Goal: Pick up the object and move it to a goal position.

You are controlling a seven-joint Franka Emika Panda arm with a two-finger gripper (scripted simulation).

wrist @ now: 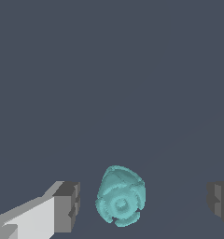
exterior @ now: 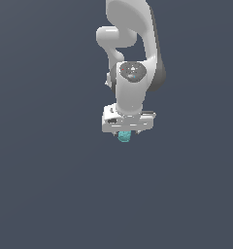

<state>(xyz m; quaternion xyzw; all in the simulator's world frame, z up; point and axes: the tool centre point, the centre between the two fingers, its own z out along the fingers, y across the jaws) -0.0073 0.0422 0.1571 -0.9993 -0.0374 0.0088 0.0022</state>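
Lying between spread pincer fingers, untouched: teal object.

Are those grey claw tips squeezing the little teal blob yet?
Apart. The wrist view shows bare floor between the teal blob and both fingertips.

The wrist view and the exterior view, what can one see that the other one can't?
Only the wrist view shows the two dark fingertips standing wide apart, with gaps between them and the teal blob, so nothing is gripping it. It also shows the blob's bumpy, faceted surface up close.

Only the exterior view shows the white robot arm reaching down from above, with most of the blob visible just below the gripper.

Both show the teal blob, the gripper and the plain dark grey background.
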